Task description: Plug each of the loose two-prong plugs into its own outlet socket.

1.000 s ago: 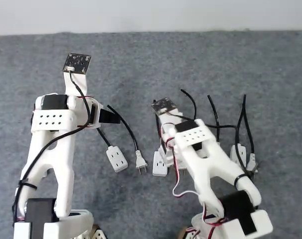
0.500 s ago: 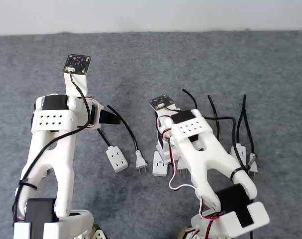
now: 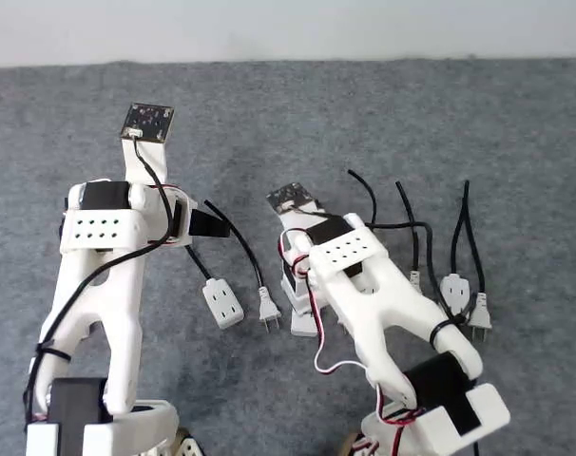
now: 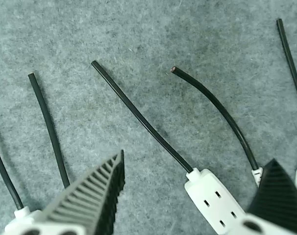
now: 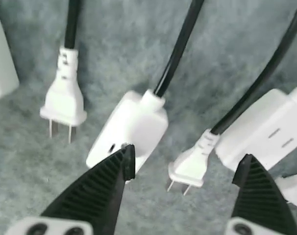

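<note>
Checker: Entry one, the jaws?

Me: My right gripper (image 5: 186, 157): jaws spread wide, nothing held, low over the worktop (image 3: 478, 123) near the middle of its near edge. My left gripper (image 4: 197, 161): jaws even wider, empty, above the worktop between the left edge and the middle.

Checker: Under the right pair?

Me: One two-prong plug (image 5: 188, 169) between the jaws, prongs bare. One outlet socket (image 5: 131, 128) just beside one jaw. One second plug (image 5: 65, 100) past that, prongs bare. One broad socket (image 5: 268, 129) on the other side.

Checker: And the left?

Me: One left socket (image 4: 214, 201) ahead of the jaws, its visible slots empty. One loose plug (image 3: 268, 310) just beside it, not touching. Toward the right edge: one outer plug (image 3: 480, 326) and one outer socket (image 3: 454, 290), near each other, unjoined.

Checker: Tally?

Me: Plugs seated: none that I can see. Every visible plug lies free on its cord. I judge the whole job outstanding, and the two-prong plug between my right jaws the likeliest first pick.
</note>
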{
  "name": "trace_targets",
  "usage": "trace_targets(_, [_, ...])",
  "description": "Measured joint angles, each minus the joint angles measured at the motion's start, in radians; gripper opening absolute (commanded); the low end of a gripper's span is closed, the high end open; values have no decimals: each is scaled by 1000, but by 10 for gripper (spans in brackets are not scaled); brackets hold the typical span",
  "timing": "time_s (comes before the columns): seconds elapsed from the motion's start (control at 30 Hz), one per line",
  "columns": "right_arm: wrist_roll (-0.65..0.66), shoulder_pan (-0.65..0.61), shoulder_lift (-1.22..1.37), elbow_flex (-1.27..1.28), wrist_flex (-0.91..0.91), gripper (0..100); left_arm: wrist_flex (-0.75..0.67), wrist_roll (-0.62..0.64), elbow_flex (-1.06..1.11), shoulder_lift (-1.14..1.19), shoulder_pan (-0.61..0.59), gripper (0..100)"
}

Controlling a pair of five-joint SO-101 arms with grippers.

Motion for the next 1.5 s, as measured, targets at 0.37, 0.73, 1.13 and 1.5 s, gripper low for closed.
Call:
trace_targets(0.37, [-149, 5, 0, 0, 3, 325, 0, 0, 0, 0, 0, 414])
trace_targets(0.73, [-278, 6, 0, 0, 117, 325, -41, 0, 12, 80, 60, 414])
trace_targets(1.13, [-284, 37, -2, 77, 35, 325, -46, 0, 12, 83, 55, 414])
trace_targets(1.5, [-284, 34, -2, 110, -49, 325, -46, 0, 12, 83, 55, 414])
